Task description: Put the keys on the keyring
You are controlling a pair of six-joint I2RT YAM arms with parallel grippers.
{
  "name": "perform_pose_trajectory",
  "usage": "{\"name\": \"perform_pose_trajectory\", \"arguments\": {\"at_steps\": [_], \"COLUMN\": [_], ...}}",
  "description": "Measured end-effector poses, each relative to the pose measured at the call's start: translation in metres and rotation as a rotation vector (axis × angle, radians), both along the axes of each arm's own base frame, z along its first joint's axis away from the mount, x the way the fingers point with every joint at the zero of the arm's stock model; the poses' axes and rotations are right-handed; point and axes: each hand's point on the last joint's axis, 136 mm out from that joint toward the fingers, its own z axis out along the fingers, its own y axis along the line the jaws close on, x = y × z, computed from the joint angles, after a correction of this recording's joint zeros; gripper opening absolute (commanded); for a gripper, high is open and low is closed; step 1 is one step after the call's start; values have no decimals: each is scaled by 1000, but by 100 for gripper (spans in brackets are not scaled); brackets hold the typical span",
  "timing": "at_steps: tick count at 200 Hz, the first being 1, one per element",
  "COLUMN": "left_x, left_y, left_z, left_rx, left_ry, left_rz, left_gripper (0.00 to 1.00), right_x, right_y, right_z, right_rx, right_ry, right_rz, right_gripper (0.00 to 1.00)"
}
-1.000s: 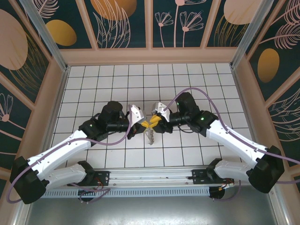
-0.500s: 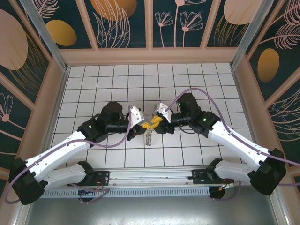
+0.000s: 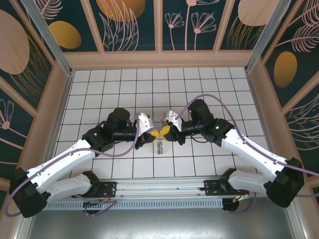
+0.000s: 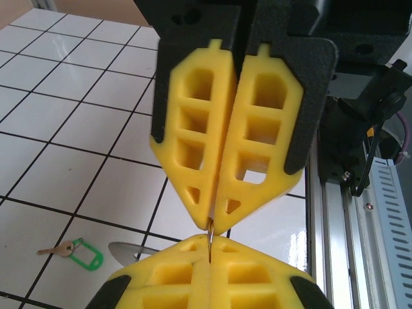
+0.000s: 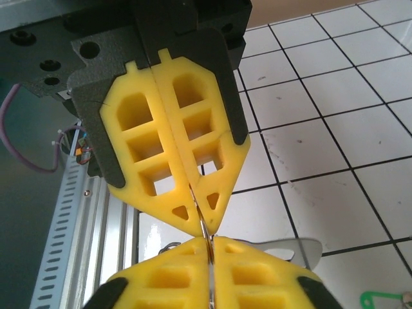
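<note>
My two grippers meet tip to tip above the middle of the table, the left gripper (image 3: 156,133) and the right gripper (image 3: 163,132). Both are shut on the thin wire ring of the keyring (image 3: 160,145), whose silvery bits hang below them. In the left wrist view the ring (image 4: 210,232) runs from my left gripper (image 4: 212,225) into the right one's yellow fingers (image 4: 244,277). The right wrist view has the ring (image 5: 205,233) pinched in my right gripper (image 5: 201,225). The keys (image 4: 72,252), a small key with a green tag, lie flat on a tile, apart from both grippers.
A flat silvery metal tab (image 5: 293,248) of the keyring hangs just under the fingertips. The aluminium rail (image 3: 159,186) with the arm bases runs along the near edge. Wooden walls (image 3: 159,59) enclose the white tiled floor.
My right gripper has closed onto the ring beside the left gripper's tips. The left gripper has stayed shut, and the joined tips have stayed in about the same place.
</note>
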Motion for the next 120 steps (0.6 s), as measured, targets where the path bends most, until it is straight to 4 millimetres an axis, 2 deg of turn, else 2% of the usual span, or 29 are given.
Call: {"name": "perform_pose_trajectory", "arguments": {"at_steps": [41, 71, 85, 105, 120], "left_x": [-1, -3, -3, -4, -4], "left_y": [0, 0, 0, 0, 0], "left_z": [2, 2, 2, 2, 3], "left_rx": [-4, -7, -9, -8, -9], "left_ry": [-2, 1, 2, 3, 4], "left_rz": [-3, -12, -15, -15, -17], "left_gripper": [0, 0, 0, 0, 0], "right_x": [-2, -3, -4, -5, -7], "right_y": [0, 1, 1, 1, 1], "right_z": [0, 0, 0, 0, 0], "right_rx": [2, 1, 1, -1, -1], "right_ry": [2, 4, 4, 2, 0], "right_rz": [8, 12, 14, 20, 24], "right_gripper": [11, 12, 10, 0, 0]}}
